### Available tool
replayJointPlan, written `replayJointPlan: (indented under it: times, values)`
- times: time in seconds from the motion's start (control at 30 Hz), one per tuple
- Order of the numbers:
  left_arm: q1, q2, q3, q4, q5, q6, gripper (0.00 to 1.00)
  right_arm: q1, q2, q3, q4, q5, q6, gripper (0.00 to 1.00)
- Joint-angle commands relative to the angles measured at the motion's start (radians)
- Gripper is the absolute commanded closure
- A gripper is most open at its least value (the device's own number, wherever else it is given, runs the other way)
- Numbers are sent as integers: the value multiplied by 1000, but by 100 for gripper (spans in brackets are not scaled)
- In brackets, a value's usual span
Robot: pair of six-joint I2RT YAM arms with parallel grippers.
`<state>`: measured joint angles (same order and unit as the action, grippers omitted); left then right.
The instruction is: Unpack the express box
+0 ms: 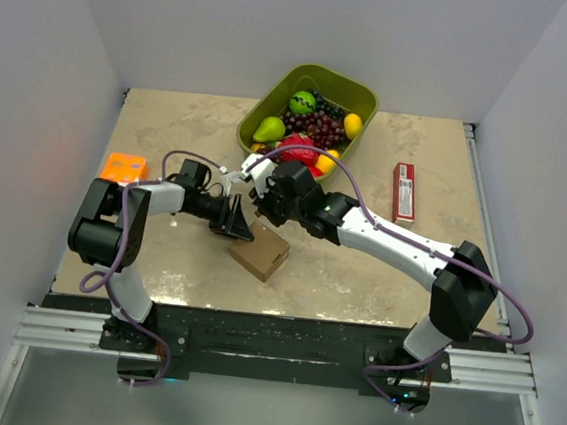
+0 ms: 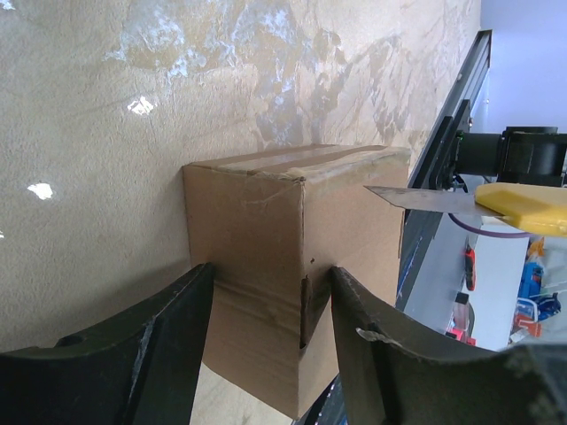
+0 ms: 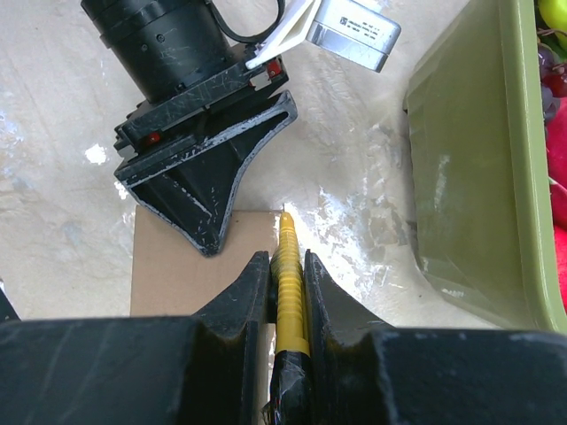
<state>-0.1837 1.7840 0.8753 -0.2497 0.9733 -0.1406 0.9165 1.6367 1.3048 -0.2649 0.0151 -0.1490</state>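
Beige table [image 1: 378, 272], taped unlabelled express box [image 2: 292, 257], yellow knife [image 3: 289, 283]

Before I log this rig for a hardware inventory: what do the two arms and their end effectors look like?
Both arms mix white link shells with black joint housings. A purple cable loops along each. The left end effector has black, wedge-shaped fingers with scuffed, pale-worn edges and small red dots near its base. The right end effector has thick matte-black fingers, lightly scratched.

Green tub [image 1: 358, 94] of fruit at far centre; red packet [image 1: 403, 192] to its right; orange tray [image 1: 124, 168] at left edge.
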Motion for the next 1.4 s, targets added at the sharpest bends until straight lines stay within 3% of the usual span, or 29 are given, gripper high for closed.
replayJointPlan:
  times: [0.0,1.37]
  values:
    - [3,31,-6,-8,-96,7,42,12,-11,2,55,17,12,100]
    - [9,55,2,-11,-99,6,42,25,52,22,43,54,-17,100]
